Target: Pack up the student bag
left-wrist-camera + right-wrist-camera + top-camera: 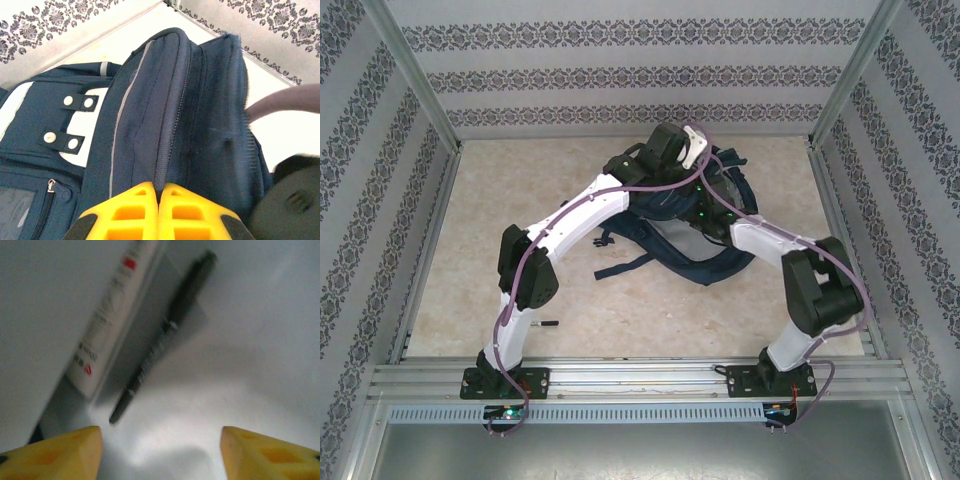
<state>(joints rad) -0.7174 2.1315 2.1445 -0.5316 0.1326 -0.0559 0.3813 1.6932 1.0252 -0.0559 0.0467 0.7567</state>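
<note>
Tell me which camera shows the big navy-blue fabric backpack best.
Left wrist view: the navy-blue fabric backpack is close and sharp, zips and white patches clear. From the top external view both arms hide most of it. The right wrist view's blurred pale surface may be its inside; I cannot tell.

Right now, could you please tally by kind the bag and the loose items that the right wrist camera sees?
student bag: 1
dark pen: 1
white stick with red print: 1
Total: 3
</note>
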